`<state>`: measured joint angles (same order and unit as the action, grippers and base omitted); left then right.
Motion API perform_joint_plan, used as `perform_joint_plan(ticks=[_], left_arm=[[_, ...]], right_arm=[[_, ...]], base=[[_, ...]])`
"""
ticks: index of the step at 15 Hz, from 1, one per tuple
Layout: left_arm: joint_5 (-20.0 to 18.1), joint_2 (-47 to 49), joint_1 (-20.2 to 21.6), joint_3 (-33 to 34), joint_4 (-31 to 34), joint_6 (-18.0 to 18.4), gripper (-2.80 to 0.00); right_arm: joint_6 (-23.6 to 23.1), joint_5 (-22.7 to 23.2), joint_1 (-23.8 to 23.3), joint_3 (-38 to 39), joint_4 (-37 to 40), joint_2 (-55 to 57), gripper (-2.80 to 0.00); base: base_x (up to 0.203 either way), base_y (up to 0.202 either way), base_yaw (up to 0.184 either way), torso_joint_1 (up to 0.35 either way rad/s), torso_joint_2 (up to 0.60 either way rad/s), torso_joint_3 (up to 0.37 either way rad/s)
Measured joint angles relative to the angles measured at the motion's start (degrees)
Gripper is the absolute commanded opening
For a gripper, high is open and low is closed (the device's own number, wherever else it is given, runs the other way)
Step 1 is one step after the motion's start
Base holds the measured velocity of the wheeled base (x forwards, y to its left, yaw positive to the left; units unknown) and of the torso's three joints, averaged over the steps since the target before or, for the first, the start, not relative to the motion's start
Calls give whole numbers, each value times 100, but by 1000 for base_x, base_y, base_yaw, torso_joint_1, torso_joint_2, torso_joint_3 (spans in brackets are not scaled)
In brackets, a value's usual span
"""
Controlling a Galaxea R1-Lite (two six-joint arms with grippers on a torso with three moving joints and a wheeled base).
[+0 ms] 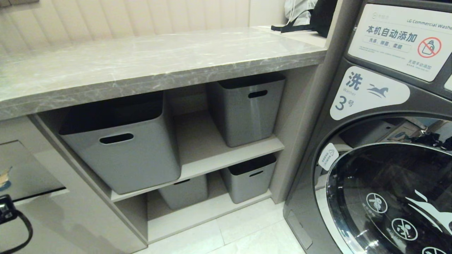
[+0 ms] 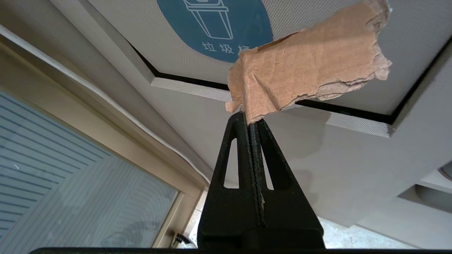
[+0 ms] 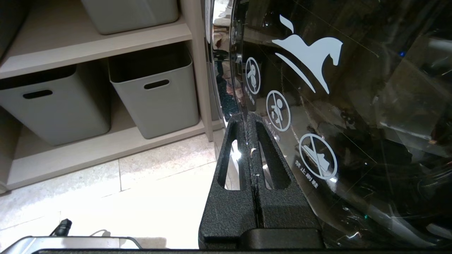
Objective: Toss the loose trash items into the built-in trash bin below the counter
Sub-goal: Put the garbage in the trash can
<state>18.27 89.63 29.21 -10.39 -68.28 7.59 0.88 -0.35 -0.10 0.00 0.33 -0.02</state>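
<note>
- Left gripper [image 2: 251, 118]: jaws clamped tight on a torn tan scrap [image 2: 310, 67], which sticks out past the tips
- Scrap held just in front of the bin flap [image 2: 148, 42], overlapping its blue oval sticker [image 2: 215, 28]
- Right gripper [image 3: 249, 120]: jaws together, w/ nothing held, beside the washer door [image 3: 353, 106], near grey tubs [image 3: 155, 95]

The left hand [image 2: 251, 118] is matte black, with two long tapering fingers, each pierced by a narrow triangular slot (ridged grip strips line the inner faces). The right hand [image 3: 248, 118] matches, its plastic finely textured.
</note>
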Motion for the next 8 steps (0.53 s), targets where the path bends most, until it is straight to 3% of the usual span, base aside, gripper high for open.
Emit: perform_joint_plan(ticks=[5, 8], left_arm=[[-37, 372, 22, -70, -176, 1, -280], [-399, 738, 108, -204, -553, 84, -280]], right_arm=[[0, 0, 0, 0, -2, 0, -280], [0, 2, 0, 0, -4, 0, -280]], base=[[0, 0, 0, 0, 0, 0], [0, 0, 0, 0, 0, 0]])
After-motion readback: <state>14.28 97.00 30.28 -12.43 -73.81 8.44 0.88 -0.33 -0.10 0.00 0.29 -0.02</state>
